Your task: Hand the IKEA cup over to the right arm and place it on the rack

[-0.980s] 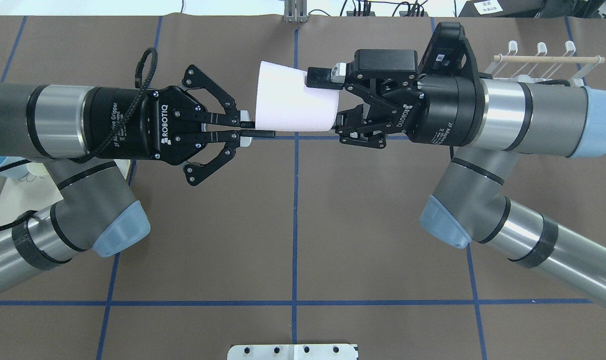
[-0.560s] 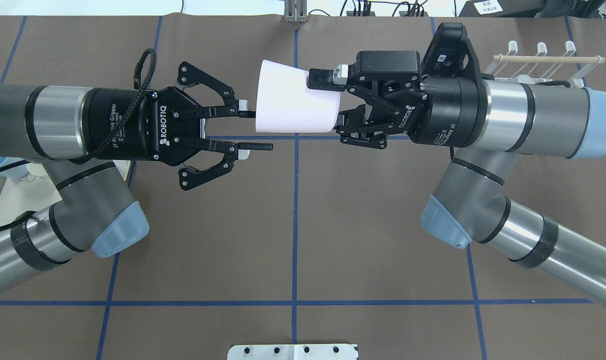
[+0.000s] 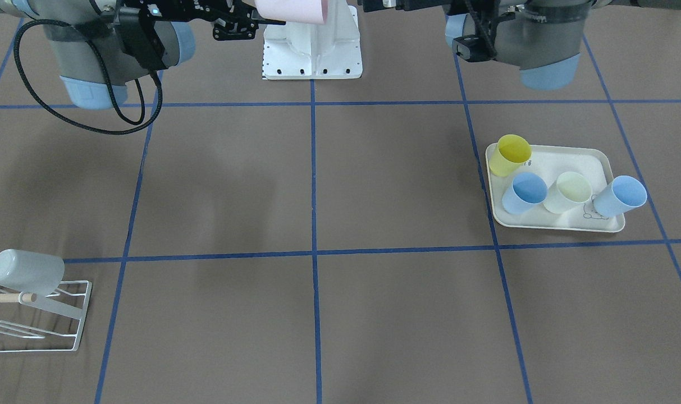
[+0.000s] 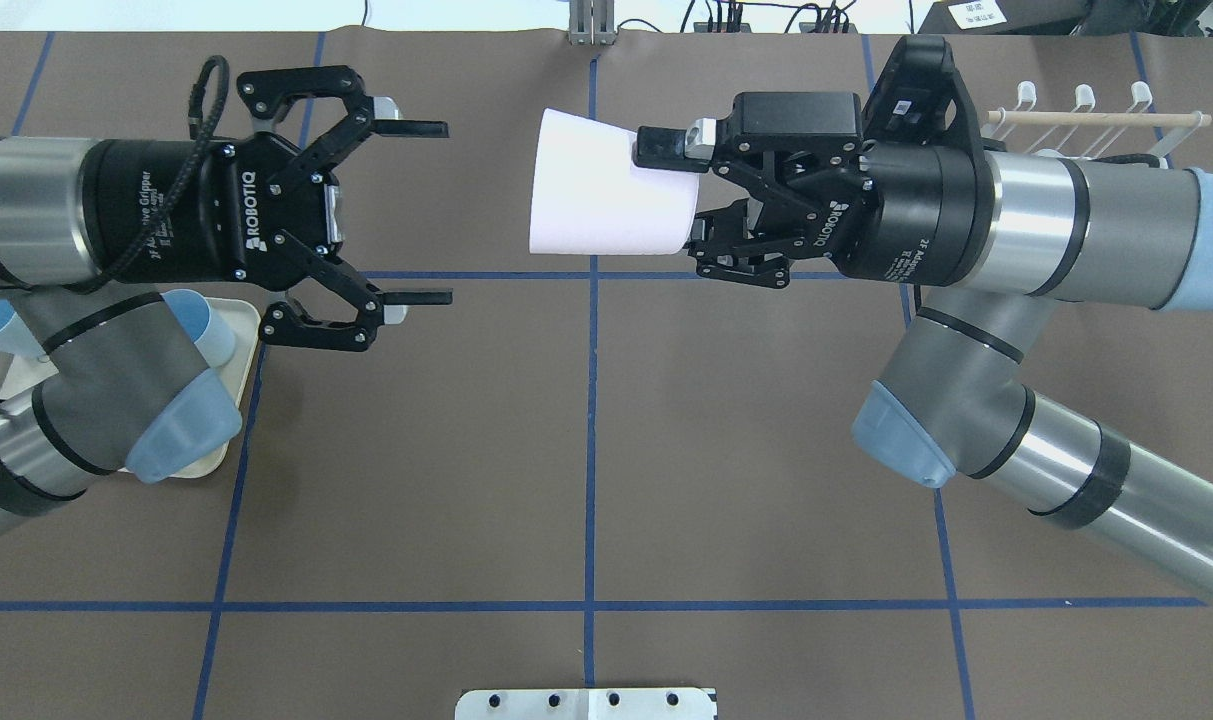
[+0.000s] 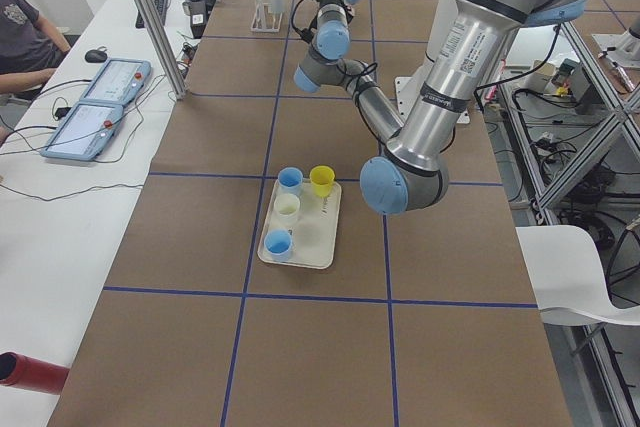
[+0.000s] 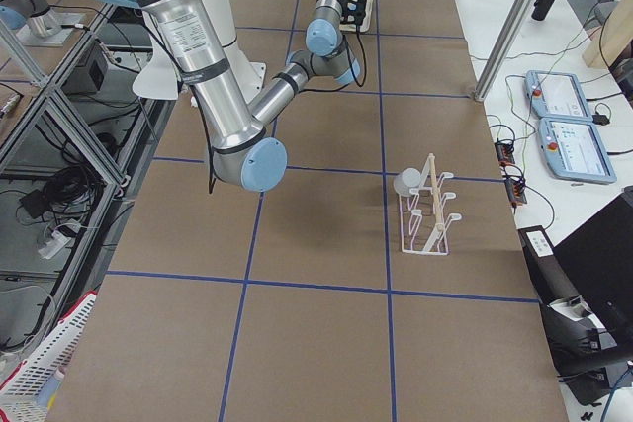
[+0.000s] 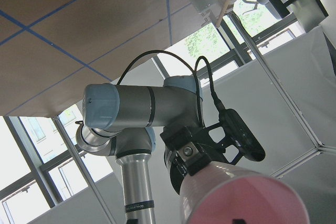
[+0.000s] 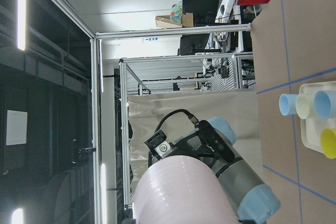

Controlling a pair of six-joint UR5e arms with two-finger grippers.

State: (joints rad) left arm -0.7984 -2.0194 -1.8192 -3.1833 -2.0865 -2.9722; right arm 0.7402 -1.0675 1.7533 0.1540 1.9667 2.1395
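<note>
one pink cup (image 4: 606, 195), four cups (image 3: 524, 191) on tray (image 3: 570, 160)

Overhead, front-facing views opposed; wrist cameras close; all share cup (image 4: 606, 195).

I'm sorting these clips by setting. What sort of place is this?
Probably a robotics lab: a table gridded with blue tape, aluminium framing beside it, and an operators' bench with teach pendants.

We see a brown tabletop (image 4: 766, 450) with blue tape lines (image 4: 591, 450), white desk (image 5: 50, 237) beside it, white chair (image 5: 575, 287), bright windows (image 7: 202, 43)
</note>
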